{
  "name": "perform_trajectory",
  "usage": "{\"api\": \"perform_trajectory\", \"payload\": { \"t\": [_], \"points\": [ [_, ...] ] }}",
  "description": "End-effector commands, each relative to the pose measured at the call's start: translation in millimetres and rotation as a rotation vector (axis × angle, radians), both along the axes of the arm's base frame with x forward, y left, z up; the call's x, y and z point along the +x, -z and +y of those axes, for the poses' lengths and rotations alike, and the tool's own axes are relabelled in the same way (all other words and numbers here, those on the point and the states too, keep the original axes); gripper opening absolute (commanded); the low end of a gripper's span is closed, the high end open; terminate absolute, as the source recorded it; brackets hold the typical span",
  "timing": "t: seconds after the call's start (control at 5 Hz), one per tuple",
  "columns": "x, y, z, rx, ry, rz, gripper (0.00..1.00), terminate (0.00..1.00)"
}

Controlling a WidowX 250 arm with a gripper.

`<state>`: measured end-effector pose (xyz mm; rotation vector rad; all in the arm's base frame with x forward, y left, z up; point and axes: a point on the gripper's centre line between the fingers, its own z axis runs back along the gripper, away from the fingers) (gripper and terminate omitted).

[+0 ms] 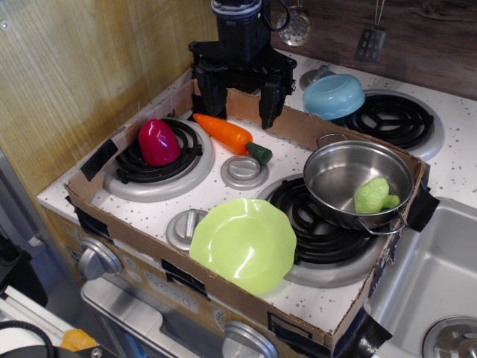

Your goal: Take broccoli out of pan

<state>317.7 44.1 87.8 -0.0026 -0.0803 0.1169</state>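
The broccoli [375, 195] is pale lime green and lies inside the pan [335, 175], against its right front wall. The pan is a shiny steel pot on the front right burner, with wire loop handles at its back and front right. My gripper [240, 102] hangs at the back of the stove, above the cardboard wall and behind the carrot. Its two black fingers are spread apart and hold nothing. It is well to the left of and behind the pan.
A lime-green scalloped plate [244, 244] lies at the front. An orange carrot [229, 136] lies mid-stove. A magenta egg-shaped toy [157, 142] sits on the left burner. A light blue bowl [333, 95] lies upturned at the back right. A cardboard rim [313, 128] rings the stove. A sink [440, 276] lies to the right.
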Motion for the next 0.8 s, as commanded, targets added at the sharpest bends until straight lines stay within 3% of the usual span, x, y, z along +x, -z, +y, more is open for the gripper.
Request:
{"api": "perform_trajectory", "payload": {
  "t": [0.0, 0.2, 0.4, 0.6],
  "points": [
    [0, 0, 0, 0.0, 0.0, 0.0, 1.0, 0.0],
    [13, -20, -12, 0.026, 0.032, 0.026, 1.0, 0.0],
    [28, -40, -27, 0.064, 0.055, 0.092, 1.0, 0.0],
    [40, -49, -49, 0.083, 0.026, 0.098, 1.0, 0.0]
  ]
}}
